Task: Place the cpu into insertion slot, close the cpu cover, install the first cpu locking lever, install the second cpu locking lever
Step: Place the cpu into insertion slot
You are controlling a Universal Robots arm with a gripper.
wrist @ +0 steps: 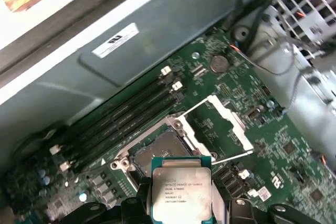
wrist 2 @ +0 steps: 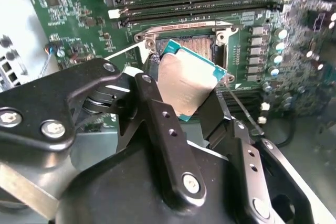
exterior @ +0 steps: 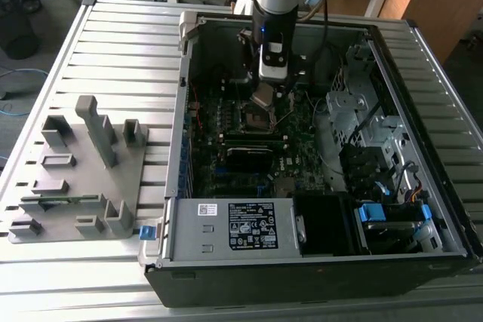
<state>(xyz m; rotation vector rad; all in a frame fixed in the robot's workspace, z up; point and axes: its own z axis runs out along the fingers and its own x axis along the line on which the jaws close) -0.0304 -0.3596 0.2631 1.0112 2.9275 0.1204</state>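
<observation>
Silver-grey cpu (wrist 2: 186,85), clamped between fingers (wrist 2: 157,116), hangs tilted over insertion slot (wrist: 157,151).

In the exterior view, the open computer case (exterior: 317,280) lies on the worktop (exterior: 113,35), with a parts rack (exterior: 83,186) at its 9 o'clock. Inside the case, the power supply (exterior: 234,225) sits at 6 o'clock of the motherboard (exterior: 226,122) and the drive cage (exterior: 362,118) at 3 o'clock. The end effector (exterior: 266,97) hangs over the board, clamped on the cpu (wrist: 181,192), above the insertion slot (wrist: 160,150) and apart from it. The cpu cover (wrist: 226,124) lies swung open just beside the slot. Memory slots (wrist: 126,114) run along another edge.
</observation>
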